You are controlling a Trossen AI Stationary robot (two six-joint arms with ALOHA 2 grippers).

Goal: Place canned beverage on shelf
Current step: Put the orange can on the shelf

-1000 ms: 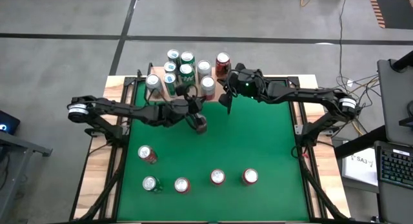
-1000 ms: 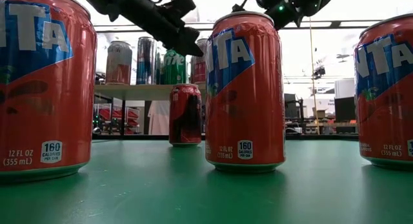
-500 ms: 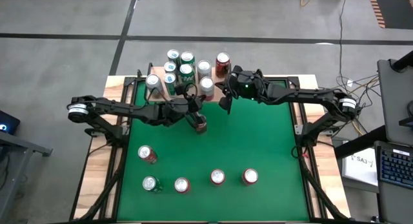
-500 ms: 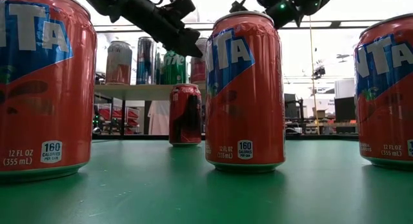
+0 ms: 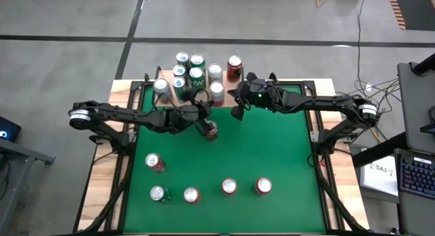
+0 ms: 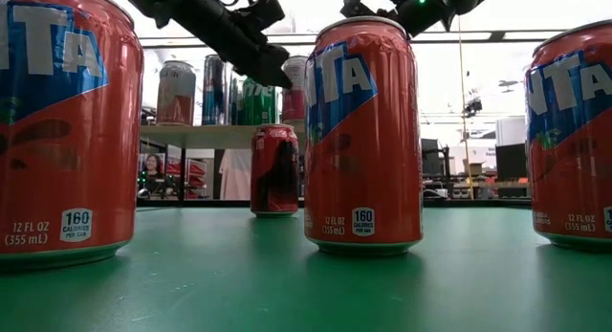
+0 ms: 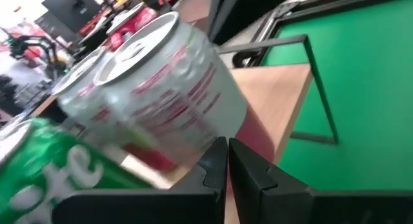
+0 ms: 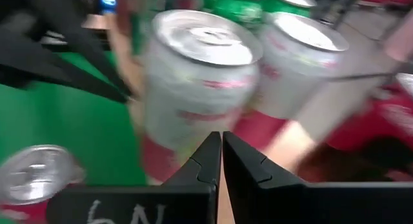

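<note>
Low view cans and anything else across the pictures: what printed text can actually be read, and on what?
"12 FL OZ (355 mL)" and "160 CALORIES PER CAN": left orange can.
"ITA", "12 FL OZ (355 mL)", "160": middle orange can.
"SA3": paper beside the table, high view.
"ite": green can on the shelf, left wrist view.
Other cans on the shelf: too small or blurred.

A grey concrete floor (image 5: 272, 18) marked with dark lines is seen around the work area. A keyboard (image 5: 416, 173) is placed on a desk at the right edge, with a white paper sheet (image 5: 379, 171) beside it. Cables (image 5: 380, 86) are strung near the right side. A small blue-lit device (image 5: 5, 134) is noted at the left edge. A seated person (image 6: 153, 171) is visible in the room beyond.
</note>
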